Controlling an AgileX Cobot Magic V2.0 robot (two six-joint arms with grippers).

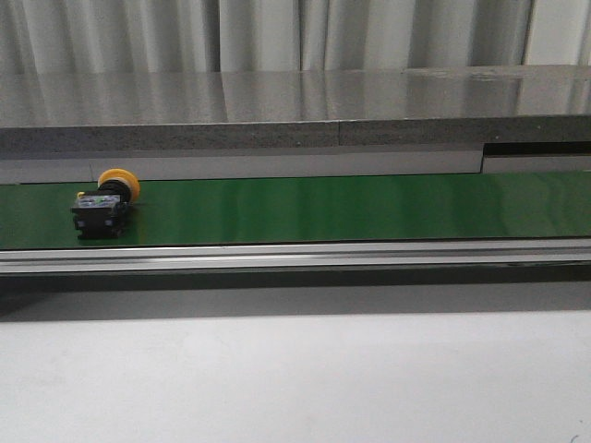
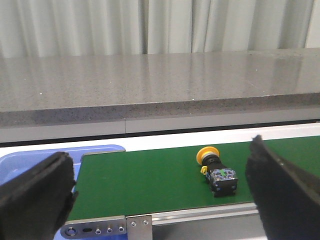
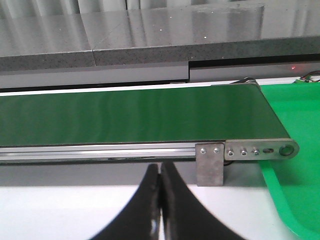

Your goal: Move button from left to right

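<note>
The button (image 1: 104, 205), with a yellow-orange round cap and a black blocky body with blue-green marks, lies on its side at the left part of the green conveyor belt (image 1: 351, 208). It also shows in the left wrist view (image 2: 218, 170), between and beyond my left fingers. My left gripper (image 2: 160, 200) is open wide and empty, short of the belt's near rail. My right gripper (image 3: 160, 172) is shut and empty, over the white table in front of the belt's right end. Neither gripper shows in the front view.
A blue bin (image 2: 30, 162) sits past the belt's left end. A green tray (image 3: 295, 175) sits past its right end. A metal rail (image 1: 295, 256) runs along the belt's near edge. A grey stone ledge (image 1: 295, 106) stands behind the belt.
</note>
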